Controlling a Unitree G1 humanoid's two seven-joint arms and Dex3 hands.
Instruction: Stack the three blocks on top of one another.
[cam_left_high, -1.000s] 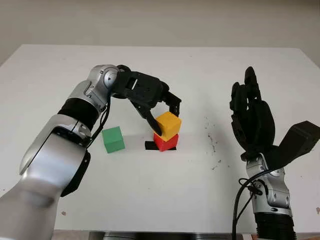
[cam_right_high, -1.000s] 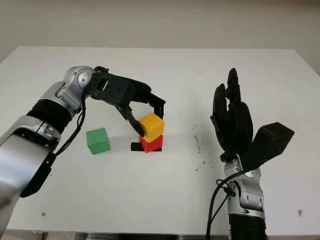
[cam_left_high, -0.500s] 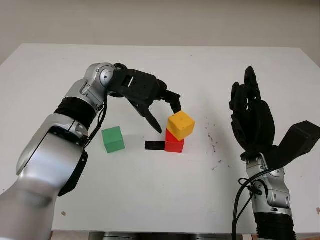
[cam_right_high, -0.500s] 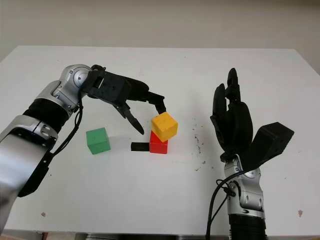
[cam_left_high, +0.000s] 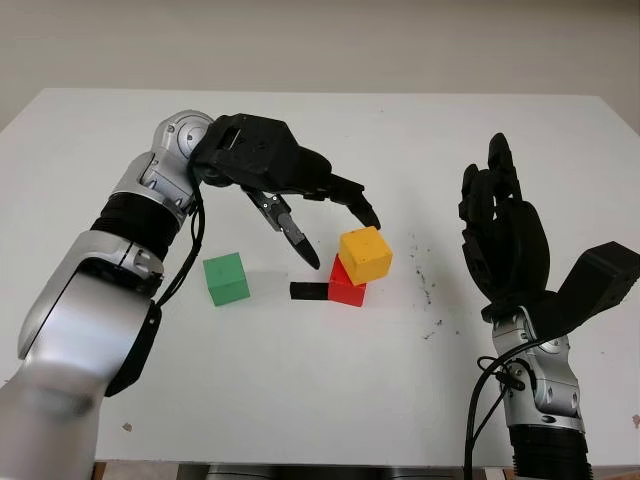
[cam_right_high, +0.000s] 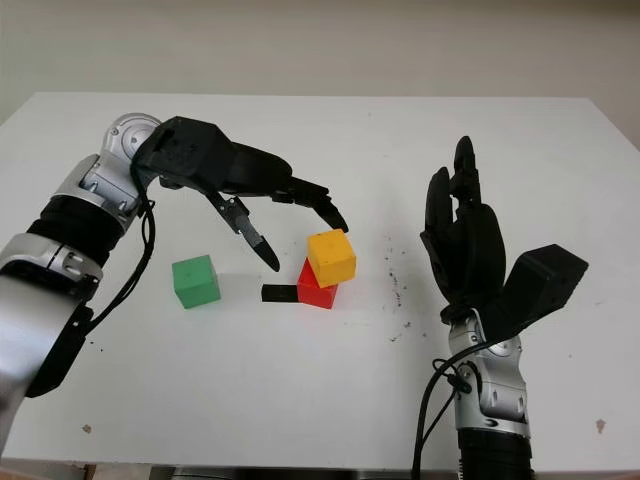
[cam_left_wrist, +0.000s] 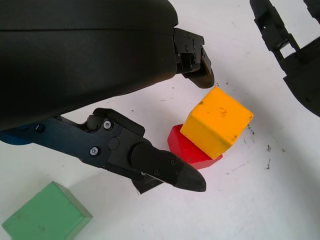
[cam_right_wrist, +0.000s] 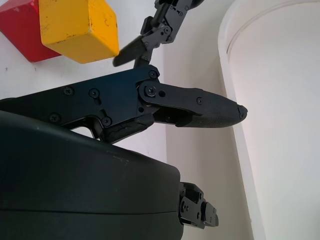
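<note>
Hovering just above the stack, the left hand (cam_left_high: 318, 225) holds nothing, its fingers clear of the yellow block (cam_left_high: 365, 255), which sits skewed atop the red block (cam_left_high: 345, 289). Nearby, the green block (cam_left_high: 226, 279) stands alone on the white table (cam_left_high: 300, 380); the right hand (cam_left_high: 503, 240) is raised, open, at the right.

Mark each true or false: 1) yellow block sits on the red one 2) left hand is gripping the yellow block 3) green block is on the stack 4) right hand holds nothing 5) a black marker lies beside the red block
1) The yellow block sits on the red block. True, though it is skewed and overhangs.
2) The left hand grips the yellow block. False: it is open just above, fingers off the block.
3) The green block is on the stack. False: it stands alone on the table, apart from the stack.
4) The right hand holds nothing. True: it is open, raised at the right.
5) A black marker lies beside the red block. True.
</note>
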